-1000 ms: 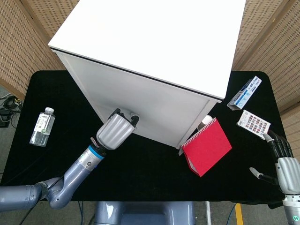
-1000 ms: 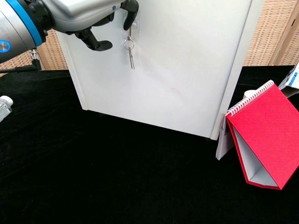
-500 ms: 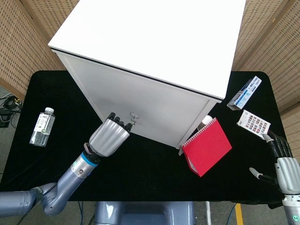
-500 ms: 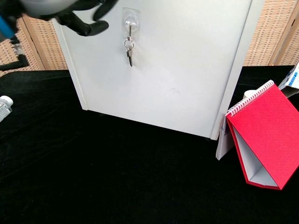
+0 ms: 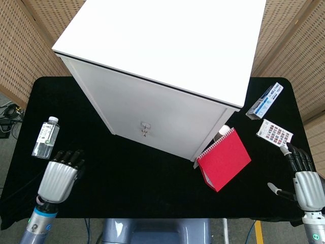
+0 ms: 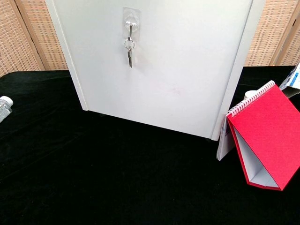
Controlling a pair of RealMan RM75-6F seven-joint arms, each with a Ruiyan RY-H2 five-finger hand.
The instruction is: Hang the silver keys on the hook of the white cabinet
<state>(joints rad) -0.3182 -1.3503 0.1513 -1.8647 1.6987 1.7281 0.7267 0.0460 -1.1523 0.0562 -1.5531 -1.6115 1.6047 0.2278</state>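
The silver keys (image 6: 129, 54) hang by their ring from the clear hook (image 6: 131, 21) on the front of the white cabinet (image 6: 187, 70). In the head view the keys (image 5: 144, 132) show small, low on the cabinet (image 5: 162, 56) front. My left hand (image 5: 60, 175) is at the table's near left edge, far from the cabinet, fingers extended and holding nothing. My right hand (image 5: 302, 175) sits at the near right corner, fingers apart and empty. Neither hand appears in the chest view.
A red spiral notebook (image 5: 224, 158) stands tented by the cabinet's right corner. A water bottle (image 5: 45, 136) lies at the left. A blue-and-white box (image 5: 265, 100) and a patterned card (image 5: 274, 133) lie at the right on the black table (image 5: 152, 183).
My left hand let go of the keys at the hook and drew back to the table's near left edge. The keys now hang alone on the hook. The right hand barely moved.
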